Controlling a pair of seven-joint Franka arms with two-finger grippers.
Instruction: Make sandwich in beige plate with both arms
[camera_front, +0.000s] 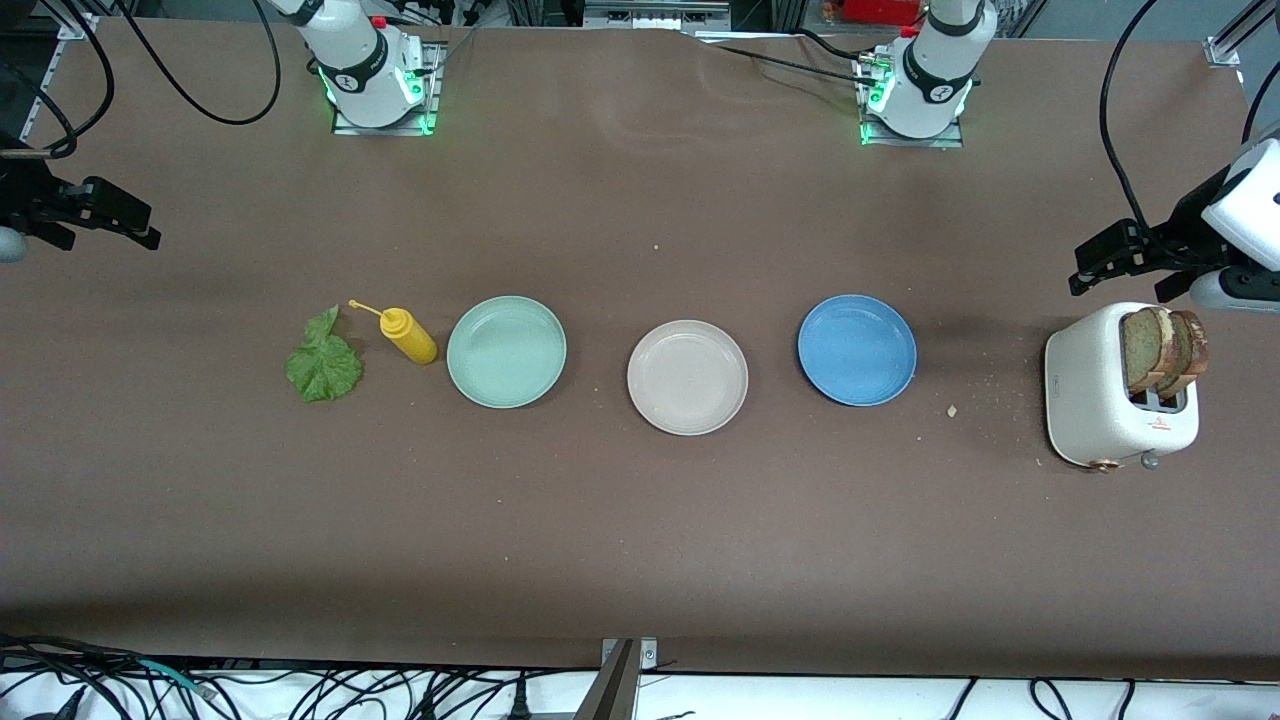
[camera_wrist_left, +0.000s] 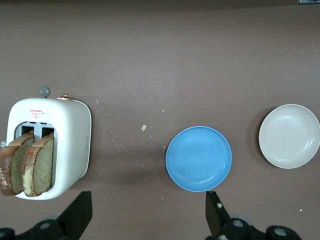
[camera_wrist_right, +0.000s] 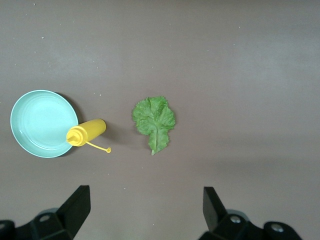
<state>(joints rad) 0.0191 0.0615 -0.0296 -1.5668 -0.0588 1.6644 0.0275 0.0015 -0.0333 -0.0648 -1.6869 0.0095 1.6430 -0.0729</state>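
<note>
The round beige plate (camera_front: 687, 377) (camera_wrist_left: 289, 136) lies bare at the middle of the table. Two toasted bread slices (camera_front: 1165, 350) (camera_wrist_left: 30, 167) stand upright in the slots of a white toaster (camera_front: 1105, 400) (camera_wrist_left: 70, 145) at the left arm's end of the table. A crinkly green lettuce leaf (camera_front: 323, 362) (camera_wrist_right: 154, 120) lies flat toward the right arm's end. My left gripper (camera_front: 1088, 266) (camera_wrist_left: 148, 202) hangs open in the air close to the toaster, holding nothing. My right gripper (camera_front: 140, 226) (camera_wrist_right: 145, 196) hangs open and unloaded over the right arm's end of the table.
A blue plate (camera_front: 857, 350) (camera_wrist_left: 198, 158) lies between the beige plate and the toaster. A mint green plate (camera_front: 506, 351) (camera_wrist_right: 42, 123) and a yellow squeeze bottle (camera_front: 408, 335) (camera_wrist_right: 87, 132) lie between the beige plate and the lettuce. Crumbs (camera_front: 952, 410) dot the cloth near the toaster.
</note>
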